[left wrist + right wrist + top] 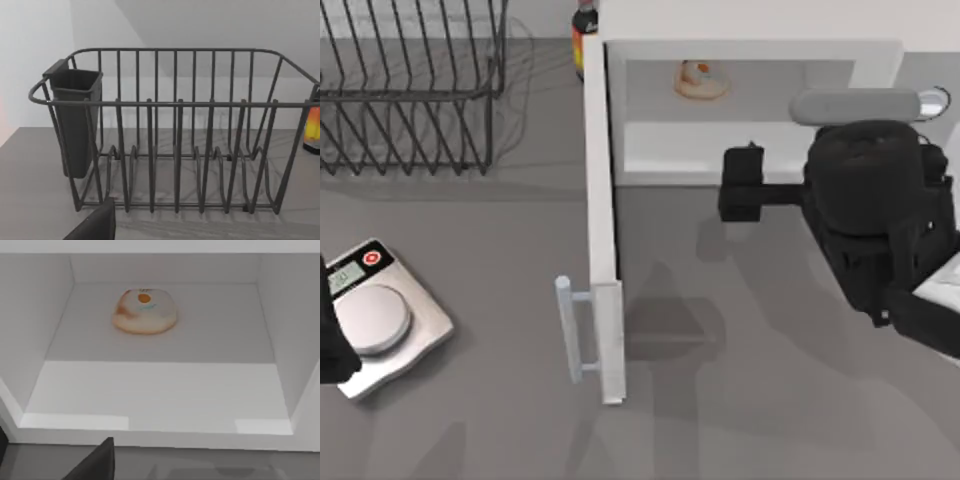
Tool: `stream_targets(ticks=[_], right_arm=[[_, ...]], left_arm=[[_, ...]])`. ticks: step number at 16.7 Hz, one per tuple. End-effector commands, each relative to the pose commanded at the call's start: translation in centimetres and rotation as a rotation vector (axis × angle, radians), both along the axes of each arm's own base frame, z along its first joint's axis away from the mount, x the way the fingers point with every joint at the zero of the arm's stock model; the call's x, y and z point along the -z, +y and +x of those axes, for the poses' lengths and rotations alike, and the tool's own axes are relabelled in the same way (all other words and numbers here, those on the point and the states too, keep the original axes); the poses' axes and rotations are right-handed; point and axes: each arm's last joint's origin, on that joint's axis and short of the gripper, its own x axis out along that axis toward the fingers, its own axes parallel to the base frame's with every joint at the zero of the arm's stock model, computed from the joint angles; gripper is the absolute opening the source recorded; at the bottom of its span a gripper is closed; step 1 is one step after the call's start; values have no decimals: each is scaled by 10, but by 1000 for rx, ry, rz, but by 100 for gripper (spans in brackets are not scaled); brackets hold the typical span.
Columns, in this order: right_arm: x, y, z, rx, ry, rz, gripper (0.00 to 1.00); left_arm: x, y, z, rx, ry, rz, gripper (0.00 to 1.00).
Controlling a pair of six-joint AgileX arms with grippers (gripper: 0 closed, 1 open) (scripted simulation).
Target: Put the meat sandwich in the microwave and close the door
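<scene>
Right gripper (741, 186) hangs just outside the microwave (750, 60) mouth, finger state can't tell, holding nothing visible, w/ the meat sandwich (144, 311) resting deep in the cavity, the door (602, 230) swung fully open, left arm parked by the scale (375, 318) on the counter (500, 420).

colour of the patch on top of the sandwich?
Orange-yellow, on the pale tan meat sandwich; clearest in the right wrist view.
</scene>
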Motion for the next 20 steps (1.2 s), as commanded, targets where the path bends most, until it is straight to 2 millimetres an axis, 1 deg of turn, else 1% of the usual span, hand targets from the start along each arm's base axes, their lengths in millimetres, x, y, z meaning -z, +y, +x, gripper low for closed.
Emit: stream_targets(ticks=[2, 5, 7, 9, 11, 13, 17, 20], right_arm=[[-6, -39, -18, -22, 10, 26, 100], [-5, -97, -58, -47, 0, 62, 100], [3, -126, -86, -55, -37, 80, 100], [12, -148, -110, -53, -100, 85, 100], [22, -163, -127, -39, -174, 73, 100], [29, -173, -138, -19, -243, 49, 100], [32, -184, -148, 29, -356, -6, 100], [29, -186, -150, 43, -385, -22, 100]], left_arm=[[0, 0, 0, 0, 0, 0, 100], [0, 0, 0, 0, 0, 0, 100], [0, 0, 0, 0, 0, 0, 100], [0, 0, 0, 0, 0, 0, 100], [0, 0, 0, 0, 0, 0, 100], [0, 0, 0, 0, 0, 0, 100], [0, 0, 0, 0, 0, 0, 100], [0, 0, 0, 0, 0, 0, 100]])
